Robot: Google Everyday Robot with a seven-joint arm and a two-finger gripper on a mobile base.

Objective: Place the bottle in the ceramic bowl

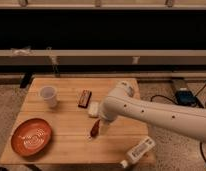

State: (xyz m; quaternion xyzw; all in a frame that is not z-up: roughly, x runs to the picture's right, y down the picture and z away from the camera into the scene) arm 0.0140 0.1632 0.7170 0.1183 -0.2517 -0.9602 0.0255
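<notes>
1. bottle (pixel 138 151) lies on its side at the table's (pixel 66 117) front right corner, cap toward the front edge
2. ceramic bowl (pixel 32 137) sits well apart, front left (pale spiral inside)
3. gripper is hidden under the arm's (pixel 146 112) rounded end over mid-table, jaws spread wide

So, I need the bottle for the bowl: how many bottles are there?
1 bottle, lying at the table front right corner. The arm may hide others; the gripper is out of view.
</notes>
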